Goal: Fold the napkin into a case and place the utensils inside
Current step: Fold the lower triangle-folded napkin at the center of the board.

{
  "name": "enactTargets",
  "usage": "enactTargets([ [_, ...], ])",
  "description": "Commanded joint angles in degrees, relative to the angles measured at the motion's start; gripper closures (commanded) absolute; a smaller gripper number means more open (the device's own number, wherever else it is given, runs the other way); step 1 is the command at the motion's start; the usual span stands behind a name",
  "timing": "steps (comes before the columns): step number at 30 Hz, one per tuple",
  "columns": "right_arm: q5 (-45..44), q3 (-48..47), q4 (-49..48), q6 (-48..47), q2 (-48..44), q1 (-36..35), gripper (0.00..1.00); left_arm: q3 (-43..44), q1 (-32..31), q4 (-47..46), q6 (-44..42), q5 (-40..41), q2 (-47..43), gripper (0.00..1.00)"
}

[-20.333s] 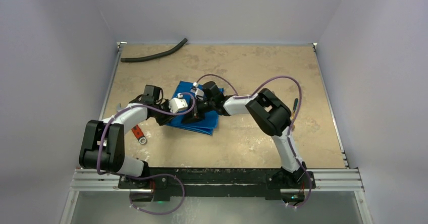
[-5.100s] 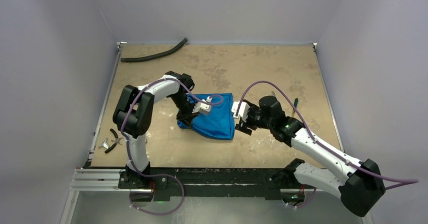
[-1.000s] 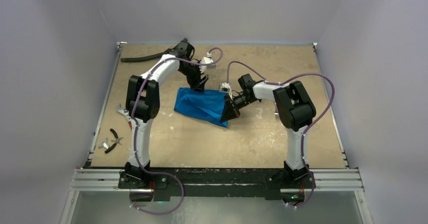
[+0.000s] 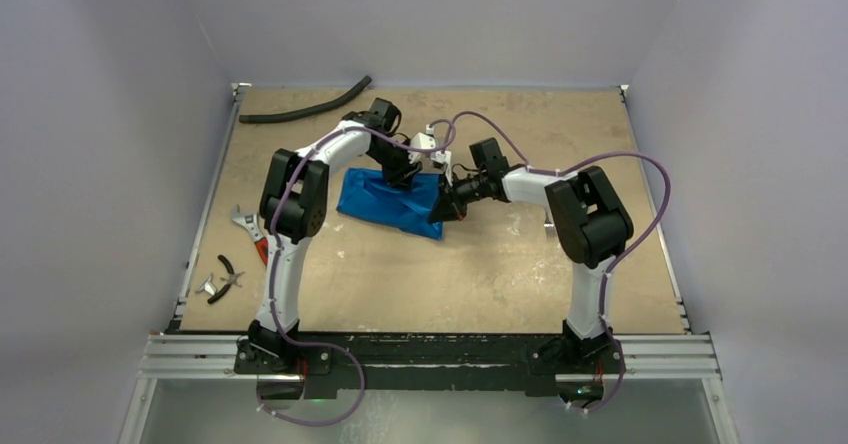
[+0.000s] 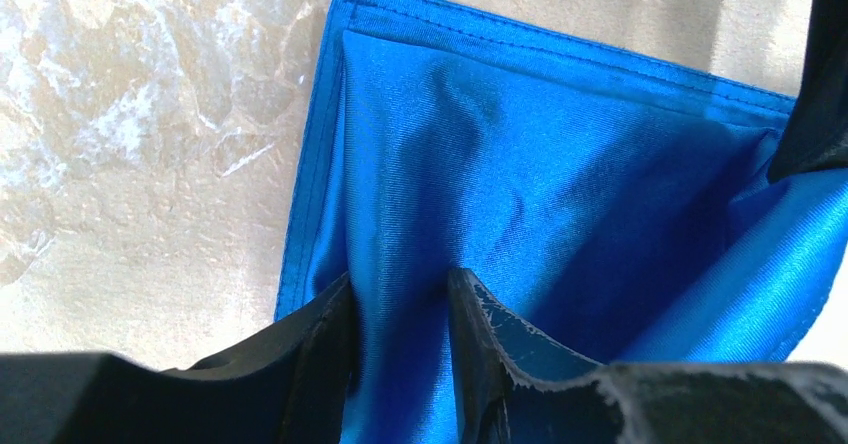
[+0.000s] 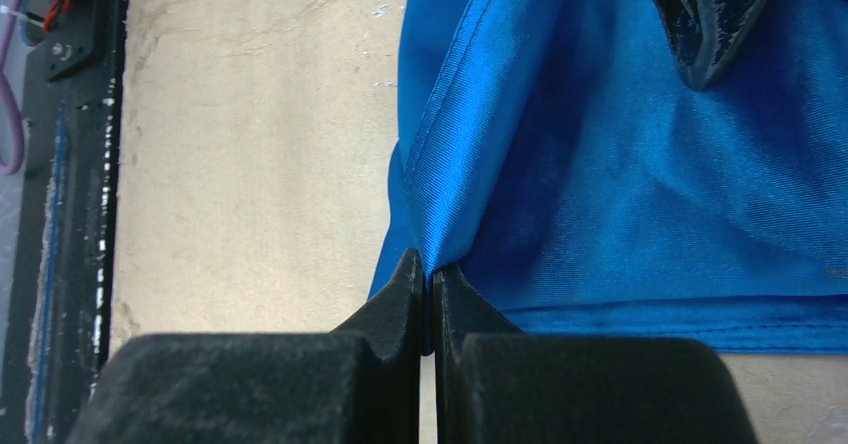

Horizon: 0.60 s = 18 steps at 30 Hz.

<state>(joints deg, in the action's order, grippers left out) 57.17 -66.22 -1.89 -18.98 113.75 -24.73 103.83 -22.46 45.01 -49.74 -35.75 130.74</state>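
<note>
The napkin [image 4: 380, 202], shiny bright blue and folded into a slanted oblong with stitched hems, lies left of centre on the desk [image 4: 480, 274]. At its far edge the left end effector [image 5: 402, 282] straddles a raised ridge of the cloth with its fingers part-way apart; whether they pinch it cannot be told. At the cloth's right corner the right end effector [image 6: 428, 264] is clamped tight on a gathered fold. Well to the left lie black-handled pliers [image 4: 228, 274], then a red-handled wrench [image 4: 248, 226]. A black hose [image 4: 305, 110] rests at the far left edge. Both arms crowd over the napkin's right half
</note>
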Motion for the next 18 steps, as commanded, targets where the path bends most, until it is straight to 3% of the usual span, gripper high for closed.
enactTargets([
  [1, -7.99, -3.62, 1.37, 2.27, 2.31, 0.47, 1.0, -0.37, -0.75, 6.77, -6.4, -1.98, 0.77, 0.64],
  [3, -11.28, -2.87, 0.59, 3.03, 1.94, 0.5, 1.0, -0.23, -0.83, 7.97, -7.24, -2.09, 0.82, 0.64],
  [7, -16.44, -2.14, -2.19, 6.21, 1.3, 0.56, 0.86, 0.13, -0.92, 8.69, -8.01, -2.93, 0.38, 0.65],
  [14, -22.17, -2.85, 2.78, 10.82, 3.51, 0.22, 0.76, 2.34, -0.95, 8.84, -7.49, -5.01, -0.95, 0.64],
  [18, -25.74, 0.0, 2.55, 11.75, 2.19, -1.07, 0.71, 1.65, -0.4, 2.65, -0.84, -4.56, -3.55, 0.5],
])
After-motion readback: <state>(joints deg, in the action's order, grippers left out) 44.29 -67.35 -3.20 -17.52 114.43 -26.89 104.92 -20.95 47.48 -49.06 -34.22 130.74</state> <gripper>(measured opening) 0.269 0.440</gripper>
